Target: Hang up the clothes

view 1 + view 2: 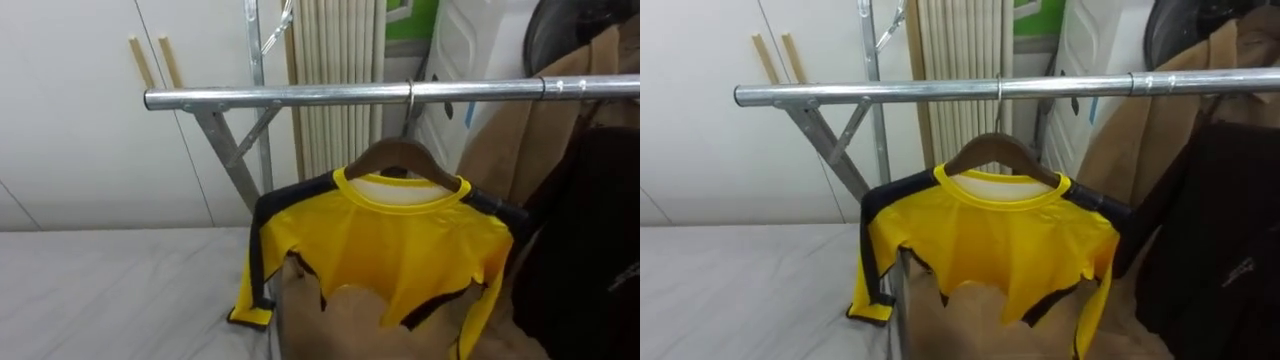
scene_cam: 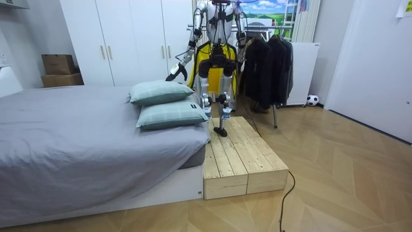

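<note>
The yellow shirt [image 1: 400, 250] is on a wooden hanger [image 1: 398, 157]. The hanger's hook is over the metal rail [image 1: 300, 96], so the shirt hangs from the rail. It hangs near the end of the rail that is by the bed [image 1: 100, 290]. Dark clothes [image 1: 590, 250] and a brown coat [image 1: 515, 140] hang on the same rail, just beside the shirt.

In the room view the robot stands on a wooden platform [image 2: 238, 154] next to the bed and faces the rail. Its left hand [image 2: 173, 75] is low and out to the side, over the bed, well apart from the shirt. Its fingers are apart.

I think the hanging step is done for this shirt, since no hand is on it. The shirt's bottom edge looks bunched and uneven. The next move may be to smooth it down, or to turn and fetch another piece. To smooth it, a hand must come up to the shirt and pull it gently, so the hook stays on the rail.
</note>
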